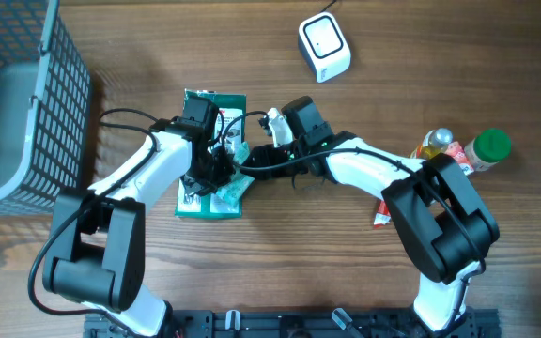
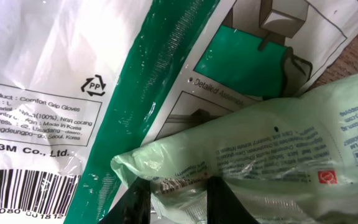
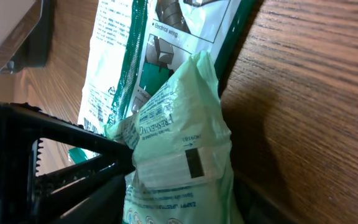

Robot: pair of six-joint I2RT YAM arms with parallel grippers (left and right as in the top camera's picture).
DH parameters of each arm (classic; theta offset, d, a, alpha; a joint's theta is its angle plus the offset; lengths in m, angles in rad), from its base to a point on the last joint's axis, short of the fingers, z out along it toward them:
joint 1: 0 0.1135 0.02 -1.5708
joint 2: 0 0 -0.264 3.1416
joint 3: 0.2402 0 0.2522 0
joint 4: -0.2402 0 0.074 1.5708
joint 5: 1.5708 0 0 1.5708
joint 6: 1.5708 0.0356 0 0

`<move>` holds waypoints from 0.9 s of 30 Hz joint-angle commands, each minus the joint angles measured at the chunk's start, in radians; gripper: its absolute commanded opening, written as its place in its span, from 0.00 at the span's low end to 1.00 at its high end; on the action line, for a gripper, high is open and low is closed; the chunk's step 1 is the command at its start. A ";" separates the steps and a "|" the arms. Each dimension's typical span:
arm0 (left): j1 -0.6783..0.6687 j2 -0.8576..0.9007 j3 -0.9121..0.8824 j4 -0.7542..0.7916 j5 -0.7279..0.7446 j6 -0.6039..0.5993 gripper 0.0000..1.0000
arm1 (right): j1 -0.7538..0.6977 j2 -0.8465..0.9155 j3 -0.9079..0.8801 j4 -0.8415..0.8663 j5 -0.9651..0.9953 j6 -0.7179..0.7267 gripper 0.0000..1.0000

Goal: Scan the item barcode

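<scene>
My left gripper (image 2: 173,200) pinches an edge of the pale green pouch (image 2: 260,149), jaws narrow, near the middle of the desk (image 1: 252,282), where the pouch overlaps the glove pack (image 2: 42,62). My right gripper (image 3: 188,183) straddles the same pouch; whether it grips I cannot tell. The white scanner (image 1: 324,47) sits by the far edge

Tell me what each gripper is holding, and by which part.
The left gripper pinches the pale green packet by one edge. The right gripper straddles the same packet; whether it grips cannot be told.
</scene>
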 commanded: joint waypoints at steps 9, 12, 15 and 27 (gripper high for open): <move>-0.004 0.056 -0.019 0.006 -0.081 -0.009 0.24 | 0.015 0.021 -0.015 -0.021 0.025 -0.001 0.19; 0.002 0.056 -0.018 -0.002 -0.081 -0.009 0.25 | 0.015 0.021 -0.014 -0.055 0.082 -0.001 0.14; 0.031 0.047 0.002 -0.032 -0.081 -0.006 0.28 | 0.015 0.020 -0.014 -0.060 0.085 -0.029 0.14; 0.196 -0.112 0.158 -0.090 -0.088 0.095 0.29 | 0.015 -0.040 -0.001 -0.061 0.093 -0.089 0.04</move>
